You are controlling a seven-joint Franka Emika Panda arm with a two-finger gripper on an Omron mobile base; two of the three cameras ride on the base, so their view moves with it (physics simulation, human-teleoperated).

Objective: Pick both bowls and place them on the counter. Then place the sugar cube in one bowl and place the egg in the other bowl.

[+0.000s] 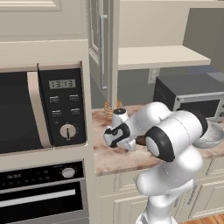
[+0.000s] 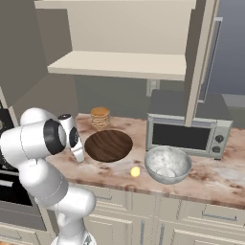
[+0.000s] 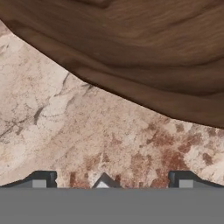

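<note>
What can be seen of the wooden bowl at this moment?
The wooden bowl is wide, round and shallow, dark brown with visible grain, and looks empty. It sits upright on the marbled counter, in front of the stack of tan rings and left of the grey bowl and the egg. The open end effector hovers by its left rim; the hand view shows counter between fingertips and bowl, so nothing grips it.

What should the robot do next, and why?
Probably close the open tool on the sugar cube between its fingertips and lift it into a bowl: both bowls, wooden and grey bowl, already sit on the counter, and the egg lies between them.
</note>
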